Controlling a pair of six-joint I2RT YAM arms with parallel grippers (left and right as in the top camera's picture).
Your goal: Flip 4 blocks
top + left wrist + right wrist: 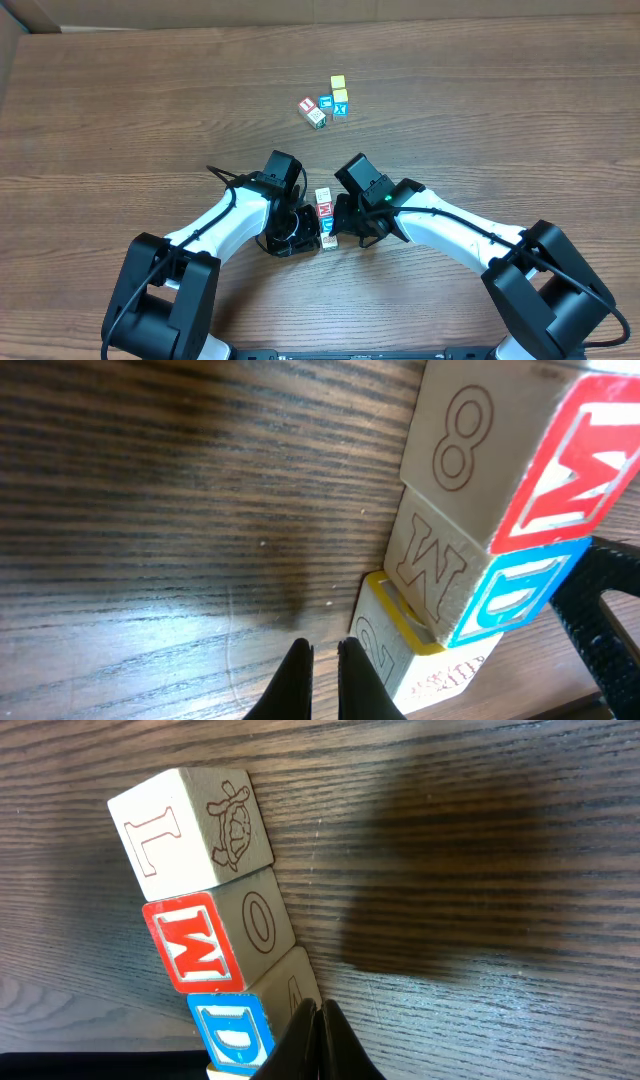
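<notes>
Several small alphabet blocks lie in one touching row between my two grippers. From far to near they are a cream block [323, 195], the red W block [325, 210], the blue D block [326, 226] and a pale block [329, 243]. The right wrist view shows the cream block with an L and a turtle [190, 830], the red W [195, 948] and the blue D [230, 1030]. My right gripper [320, 1010] is shut and empty, its tips against the D block's side. My left gripper [322, 655] is shut and empty beside a yellow-rimmed block marked 2 [385, 640].
A second cluster of small cubes sits further back: a red and white one [311, 110], a blue one [326, 103], two yellow ones [339, 88] and a blue X cube [340, 108]. Both arms crowd the row from left and right.
</notes>
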